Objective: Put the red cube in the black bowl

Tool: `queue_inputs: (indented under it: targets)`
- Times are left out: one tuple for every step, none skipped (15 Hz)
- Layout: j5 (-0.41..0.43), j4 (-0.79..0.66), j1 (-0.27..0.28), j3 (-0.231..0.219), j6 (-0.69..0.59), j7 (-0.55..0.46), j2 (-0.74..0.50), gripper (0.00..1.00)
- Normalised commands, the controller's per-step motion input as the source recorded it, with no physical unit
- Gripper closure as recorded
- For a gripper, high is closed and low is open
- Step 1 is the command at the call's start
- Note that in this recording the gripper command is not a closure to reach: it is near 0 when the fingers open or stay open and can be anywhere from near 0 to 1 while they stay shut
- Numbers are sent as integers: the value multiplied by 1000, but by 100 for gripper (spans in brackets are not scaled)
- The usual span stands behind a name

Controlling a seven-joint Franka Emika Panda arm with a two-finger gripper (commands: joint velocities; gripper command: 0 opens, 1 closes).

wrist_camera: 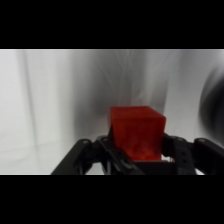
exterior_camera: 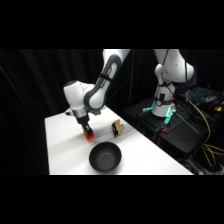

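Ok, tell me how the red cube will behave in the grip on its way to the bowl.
The red cube looks rigid, with flat plain faces, so the pincer should hold it squarely without squashing it. It seems small and probably light. Dropped into the black bowl, it would likely tumble briefly, not roll on.

Cube (wrist_camera: 136, 131): small, bright red-orange, plain faces, sharp edges. Sits between the jaws, one flat face and the top showing in the wrist view, level and not tilted. In the side view it shows as a red spot at the jaws' tip (exterior_camera: 89, 135), lifted clear of the worktop.

Bowl (exterior_camera: 105, 157): round, matte black, dark grey inside, upright, mouth up, nothing in it. Stands on the worktop near the front edge, close to the cube, not touching it.
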Motion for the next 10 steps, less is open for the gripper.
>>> queue_inputs:
  targets:
    - [-152,-120,199,-139,-386,332,-452,100]
    - [-147,-211,191,-122,-353,296,-505,100]
    - [-134,-236,175,-100,-311,258,-512,100]
    - [-129,-271,175,-85,-268,256,-521,100]
    - [-134,-269,180,-82,-233,277,-488,100]
    - [-134,-283,182,-62,-192,264,-464,100]
    - [-121,-293,192,-46,-171,291,-443,100]
    - [-92,-305,197,-27,-144,323,-421,100]
    - [-61,-302,209,0,-149,353,-398,100]
    - [-52,-299,207,22,-119,336,-368,100]
